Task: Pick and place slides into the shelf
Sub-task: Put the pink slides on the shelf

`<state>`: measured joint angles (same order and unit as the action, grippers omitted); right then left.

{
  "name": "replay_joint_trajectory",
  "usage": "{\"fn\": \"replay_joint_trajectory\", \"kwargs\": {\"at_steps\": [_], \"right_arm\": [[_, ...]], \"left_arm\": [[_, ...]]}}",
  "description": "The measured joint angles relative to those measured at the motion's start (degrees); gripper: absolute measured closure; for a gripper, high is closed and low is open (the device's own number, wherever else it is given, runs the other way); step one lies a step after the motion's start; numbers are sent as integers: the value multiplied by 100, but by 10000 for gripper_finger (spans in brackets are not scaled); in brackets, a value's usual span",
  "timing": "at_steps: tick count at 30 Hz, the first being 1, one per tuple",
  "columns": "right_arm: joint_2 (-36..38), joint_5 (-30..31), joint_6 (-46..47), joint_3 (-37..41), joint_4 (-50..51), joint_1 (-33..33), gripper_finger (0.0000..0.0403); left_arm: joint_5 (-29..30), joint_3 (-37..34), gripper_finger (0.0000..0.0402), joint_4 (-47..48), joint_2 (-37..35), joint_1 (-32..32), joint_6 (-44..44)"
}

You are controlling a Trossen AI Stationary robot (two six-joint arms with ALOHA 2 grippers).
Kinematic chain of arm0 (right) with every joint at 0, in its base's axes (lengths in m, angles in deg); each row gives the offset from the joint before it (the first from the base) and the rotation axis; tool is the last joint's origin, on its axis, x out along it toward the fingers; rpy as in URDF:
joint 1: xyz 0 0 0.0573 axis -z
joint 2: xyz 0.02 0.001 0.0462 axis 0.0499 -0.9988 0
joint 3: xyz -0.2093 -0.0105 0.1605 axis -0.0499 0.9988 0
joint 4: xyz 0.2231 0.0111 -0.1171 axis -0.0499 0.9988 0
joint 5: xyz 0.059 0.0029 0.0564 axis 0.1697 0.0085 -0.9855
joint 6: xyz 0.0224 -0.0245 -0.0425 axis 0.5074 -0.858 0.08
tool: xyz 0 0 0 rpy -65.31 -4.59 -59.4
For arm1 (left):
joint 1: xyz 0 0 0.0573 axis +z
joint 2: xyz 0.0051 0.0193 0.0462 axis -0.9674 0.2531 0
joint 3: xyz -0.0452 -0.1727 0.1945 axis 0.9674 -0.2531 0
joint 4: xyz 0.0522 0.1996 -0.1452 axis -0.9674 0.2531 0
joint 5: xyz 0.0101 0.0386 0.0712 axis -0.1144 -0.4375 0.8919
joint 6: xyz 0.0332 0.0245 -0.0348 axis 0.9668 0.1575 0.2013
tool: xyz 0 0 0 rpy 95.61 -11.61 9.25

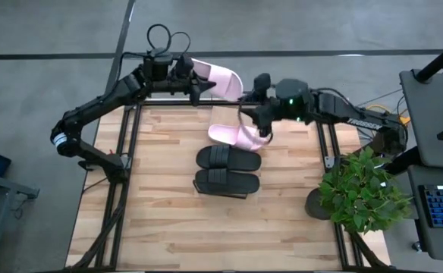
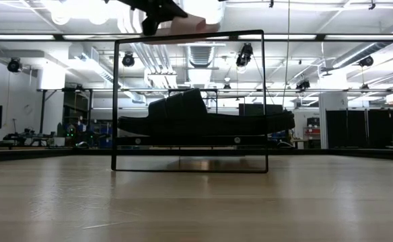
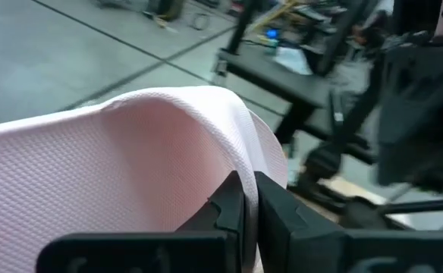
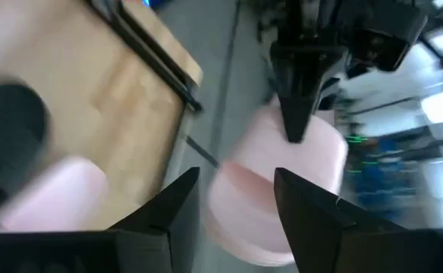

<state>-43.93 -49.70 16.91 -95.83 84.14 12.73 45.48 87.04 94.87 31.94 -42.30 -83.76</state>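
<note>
Left claw (image 3: 248, 208) apparently pinching pink slide (image 3: 115, 167)

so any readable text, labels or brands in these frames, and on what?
"TROSSEN", white letters along the right arm in the high view, only partly legible.
The slides, the shelf and the table show no print.
Screens and equipment in the room behind: too small or blurred to read.
</note>
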Motion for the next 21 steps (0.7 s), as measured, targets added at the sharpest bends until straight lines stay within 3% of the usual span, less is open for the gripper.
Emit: {"fn": "replay_joint_trajectory", "kwargs": {"at_steps": [3,6,15,21], "right_arm": [[-67,992,-637,18,-89,-303,244],[-85,1409,-1003,18,-99,-418,245],[-96,1398,-1605,21,423,-424,244],[-227,1330,-2013,18,401,-424,202]], "left_arm": [[-157,7,401,0,0,-4,-67],[-153,7,401,0,-15,2,-81],[-352,5,401,-59,-179,2,-66],[-438,2,401,-63,-222,2,-67]]}}
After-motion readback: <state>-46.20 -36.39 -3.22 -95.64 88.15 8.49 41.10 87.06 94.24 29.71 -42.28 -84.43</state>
